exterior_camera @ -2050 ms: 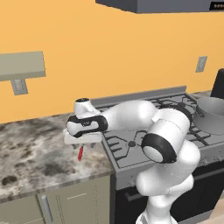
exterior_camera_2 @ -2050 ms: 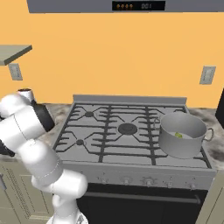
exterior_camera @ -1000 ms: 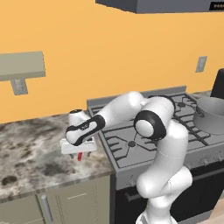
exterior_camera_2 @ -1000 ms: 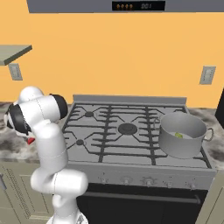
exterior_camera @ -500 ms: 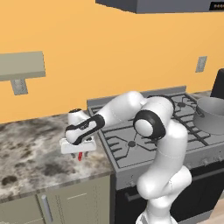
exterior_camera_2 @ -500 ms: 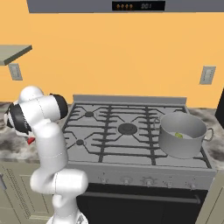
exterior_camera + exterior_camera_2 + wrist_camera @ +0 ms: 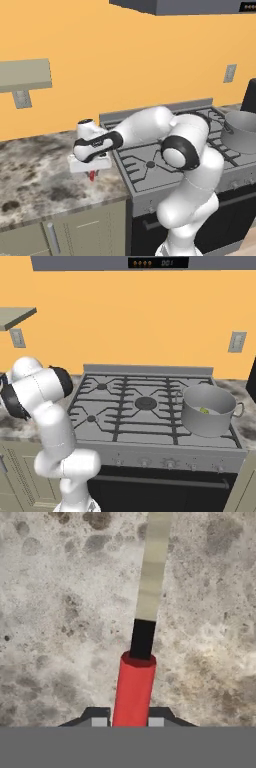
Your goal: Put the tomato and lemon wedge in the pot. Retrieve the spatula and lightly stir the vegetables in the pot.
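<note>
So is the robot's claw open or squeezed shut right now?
Shut. In the hand view the claw has its two dark tips pressed against both sides of the spatula, on its red handle, above the speckled counter.

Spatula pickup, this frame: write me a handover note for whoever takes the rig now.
Gripper: shut on the spatula's red handle, low over the stone counter left of the stove.
Pot: on the stove's front right burner, with a yellow-green lemon wedge inside; the tomato cannot be made out.
Done: spatula gripped.
Left: lift it, carry it to the pot, stir lightly.
</note>
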